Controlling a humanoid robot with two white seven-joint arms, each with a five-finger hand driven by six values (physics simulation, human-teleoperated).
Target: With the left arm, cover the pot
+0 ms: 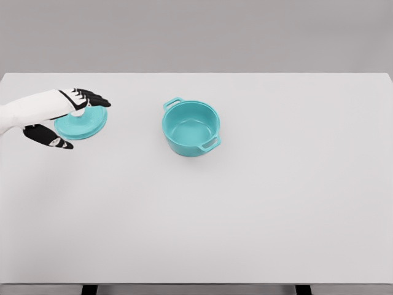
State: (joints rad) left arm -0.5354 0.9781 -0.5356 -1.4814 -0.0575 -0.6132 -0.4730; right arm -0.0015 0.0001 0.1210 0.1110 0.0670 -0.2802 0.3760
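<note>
Teal lid (83, 126) under left hand (70, 110); pot (191, 128) uncovered, well apart

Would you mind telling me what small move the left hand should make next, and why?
Probably close the fingers on the lid's knob and lift it slightly. The left hand is over the teal lid, fingers above and thumb below it, but a firm grasp is not evident. The lid sits at the table's left, well apart from the open, uncovered pot, so it needs securing before being carried right.

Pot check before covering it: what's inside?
Nothing shows inside the pot; its teal floor is bare. The near inner wall is hidden by the rim. The lid sits apart, left.
</note>
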